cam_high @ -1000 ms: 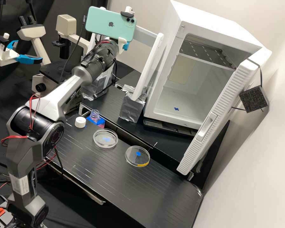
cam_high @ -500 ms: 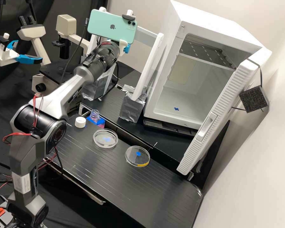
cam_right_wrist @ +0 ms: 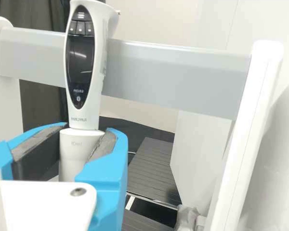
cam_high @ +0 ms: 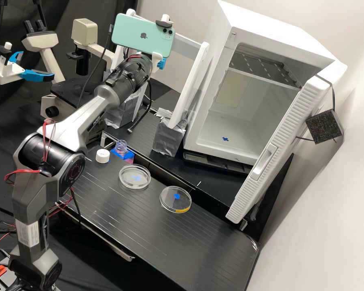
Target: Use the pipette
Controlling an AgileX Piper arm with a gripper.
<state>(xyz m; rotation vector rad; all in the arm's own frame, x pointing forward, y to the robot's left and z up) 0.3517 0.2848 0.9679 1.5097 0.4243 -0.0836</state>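
Pipette [cam_right_wrist: 99, 57] between fingers [cam_high: 161, 63], lettering [cam_right_wrist: 79, 119] seemingly mirrored

In the wrist view I have the pipette [cam_right_wrist: 80, 113] nearly upright, leaning slightly, with its head end up. Its white body carries a long, dark, rounded front panel, with small grey buttons above a display that looks dark to me. Below a seam comes a plain, pale cylindrical section. That section sits between the blue fingers [cam_high: 161, 63], their grey-edged pads closed against its sides. The body crosses in front of the grey crossbar, nearer one white upright than the other; I can't tell whether it touches the bar. Its lower end is hidden from me.
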